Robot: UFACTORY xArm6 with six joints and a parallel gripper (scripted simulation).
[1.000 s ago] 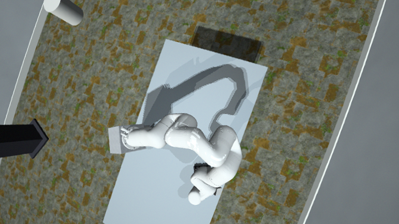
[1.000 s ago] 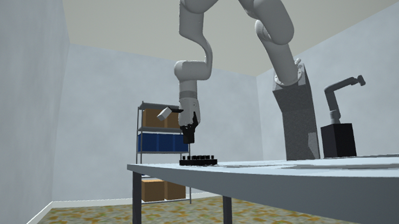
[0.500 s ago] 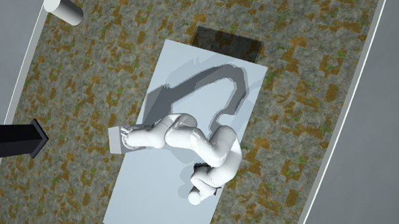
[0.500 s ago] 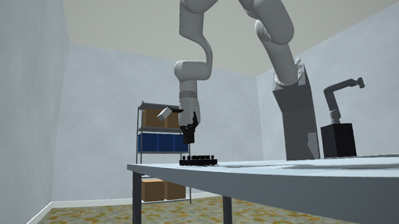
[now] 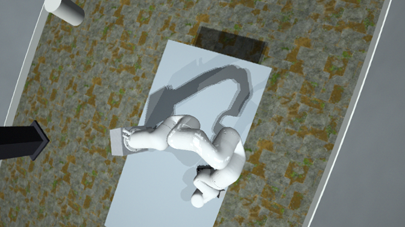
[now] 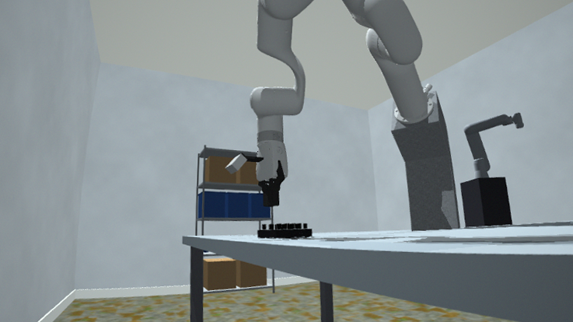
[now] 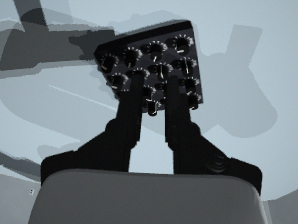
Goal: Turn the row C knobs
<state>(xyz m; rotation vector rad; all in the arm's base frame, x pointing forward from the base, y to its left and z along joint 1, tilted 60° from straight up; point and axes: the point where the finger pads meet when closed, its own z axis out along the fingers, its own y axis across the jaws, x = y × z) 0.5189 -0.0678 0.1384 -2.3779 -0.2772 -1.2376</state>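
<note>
Partly open gripper point(image 6: 271, 204) point(image 7: 154, 89) hangs above the knob box point(image 5: 204, 168) point(image 6: 284, 233) point(image 7: 145, 36), holding nothing.
The box stands on the desk point(image 5: 158, 191) point(image 6: 340, 266) point(image 7: 150, 160), below the fingertips; in the exterior view the tips hang over its left part, with air between them and the knobs. In the wrist view the box reaches from between the two fingers outward past their tips, its outline set askew to them. It looks nearly square, so no long axis stands out; the socket cannot be made out, nor which row is C. The next move probably calls for lining up over one knob, then going down. Count: one box, one gripper, two fingers, about fourteen knobs at least partly showing, the rest likely hidden by the fingers.
</note>
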